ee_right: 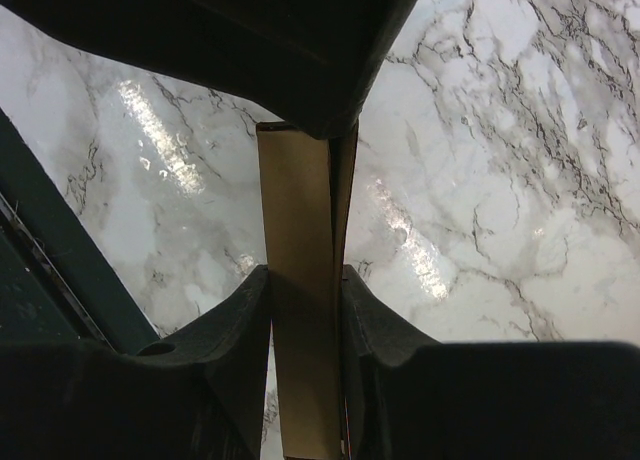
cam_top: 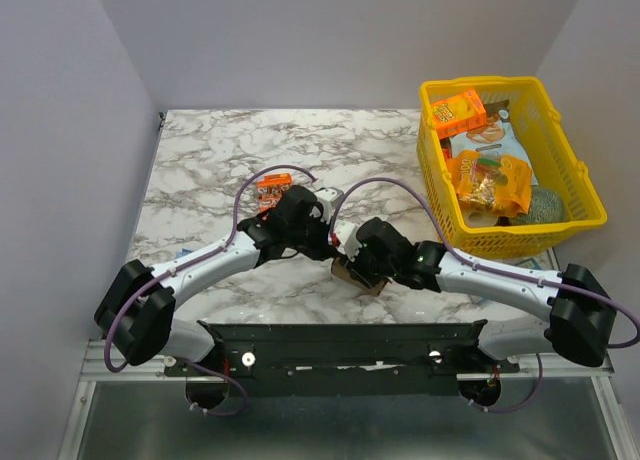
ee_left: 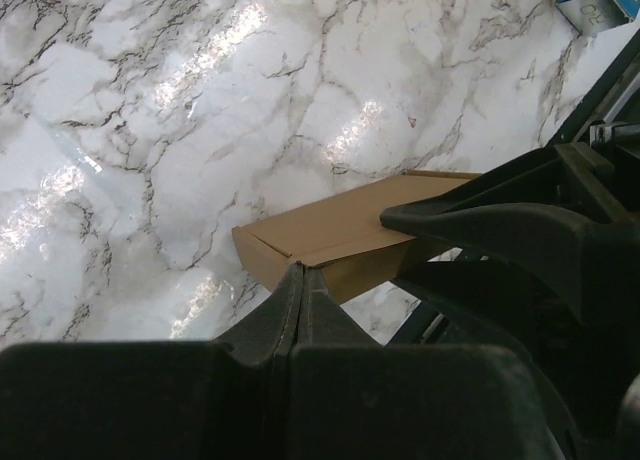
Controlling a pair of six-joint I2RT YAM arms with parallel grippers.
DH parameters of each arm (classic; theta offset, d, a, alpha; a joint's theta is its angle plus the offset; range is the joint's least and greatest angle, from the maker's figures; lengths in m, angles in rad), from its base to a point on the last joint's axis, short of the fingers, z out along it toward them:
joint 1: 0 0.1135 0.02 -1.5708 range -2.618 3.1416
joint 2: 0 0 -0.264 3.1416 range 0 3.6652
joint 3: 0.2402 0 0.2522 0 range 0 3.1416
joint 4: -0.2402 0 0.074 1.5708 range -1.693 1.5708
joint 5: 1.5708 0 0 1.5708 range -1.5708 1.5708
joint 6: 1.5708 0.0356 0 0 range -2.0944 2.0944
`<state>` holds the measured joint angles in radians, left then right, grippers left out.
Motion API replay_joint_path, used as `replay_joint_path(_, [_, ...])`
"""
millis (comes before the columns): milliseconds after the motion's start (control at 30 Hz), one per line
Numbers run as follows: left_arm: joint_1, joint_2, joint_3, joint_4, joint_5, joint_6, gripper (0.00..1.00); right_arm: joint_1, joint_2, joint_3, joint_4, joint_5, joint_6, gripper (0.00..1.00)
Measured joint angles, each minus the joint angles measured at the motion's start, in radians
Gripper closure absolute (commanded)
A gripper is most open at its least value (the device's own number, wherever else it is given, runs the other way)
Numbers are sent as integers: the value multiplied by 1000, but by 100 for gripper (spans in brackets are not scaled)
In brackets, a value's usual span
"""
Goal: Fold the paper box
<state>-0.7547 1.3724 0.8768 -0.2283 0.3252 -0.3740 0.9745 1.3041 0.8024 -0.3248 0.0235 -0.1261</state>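
Observation:
The brown paper box [cam_top: 350,275] is held above the marble table between the two arms, mostly hidden under them in the top view. In the left wrist view the box [ee_left: 330,230] shows as a flat closed carton. My left gripper [ee_left: 303,273] is shut, its tips touching the box's near edge with nothing seen between the fingers. My right gripper [ee_right: 305,290] is shut on the box [ee_right: 300,200], one finger on each long side. In the top view the left gripper [cam_top: 328,238] and right gripper [cam_top: 358,260] nearly touch each other.
A yellow basket [cam_top: 585,195] full of snack packs stands at the right. A small orange pack [cam_top: 272,190] lies behind the left arm. A blue-and-white carton [ee_left: 592,0] sits near the table's edge. A black rail [cam_top: 340,340] runs along the near edge.

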Motion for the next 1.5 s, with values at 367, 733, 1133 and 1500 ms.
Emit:
replay_joint_path(367, [8,22,10,-5,8,-53,100,0,11,0,4,9,4,69])
replay_joint_path(733, [31,33,19,-14,50,-99,100,0,13,0,8,14,6,69])
replay_joint_path(1133, [62,34,19,-13,106,-137,100,0,18,5,9,17,6,69])
replay_joint_path(1500, [59,15,28,-21,196,-116,91,-3,31,5,28,56,6,69])
